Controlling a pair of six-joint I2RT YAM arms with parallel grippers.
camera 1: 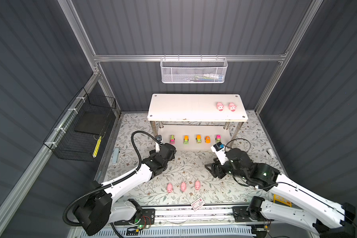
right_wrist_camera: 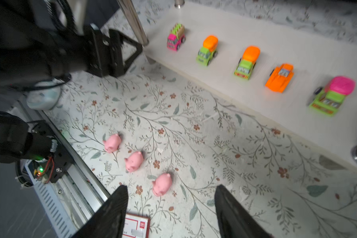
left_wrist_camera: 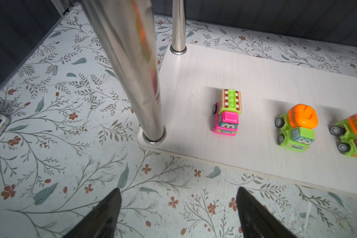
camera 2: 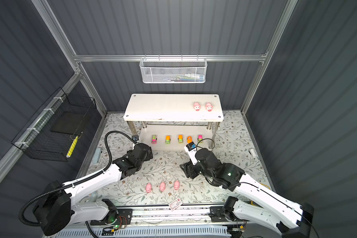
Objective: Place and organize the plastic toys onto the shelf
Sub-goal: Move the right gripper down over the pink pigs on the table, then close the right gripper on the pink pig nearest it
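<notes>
The shelf [camera 1: 183, 107] stands at the back. Two pink pigs [camera 1: 220, 106] [camera 1: 232, 107] sit on the right of its top board. Five cars line its lower board [right_wrist_camera: 256, 28], from a pink truck [left_wrist_camera: 227, 115] to a pink-topped green one [right_wrist_camera: 334, 94]. Three more pigs lie in a row on the floral floor [camera 1: 169, 187] [camera 1: 183, 186] [camera 1: 197, 184]. My left gripper [left_wrist_camera: 178, 189] is open and empty over the floor, in front of the shelf's front left post [left_wrist_camera: 132, 72]. My right gripper [right_wrist_camera: 171, 186] is open and empty, with the nearest pig [right_wrist_camera: 162, 184] still well below its fingertips.
A white mesh basket [camera 1: 194, 71] hangs on the back rail. A black wire basket [camera 1: 80, 131] is fixed to the left wall. A red-and-white card [camera 1: 197, 204] lies at the floor's front edge, under my right gripper in the right wrist view.
</notes>
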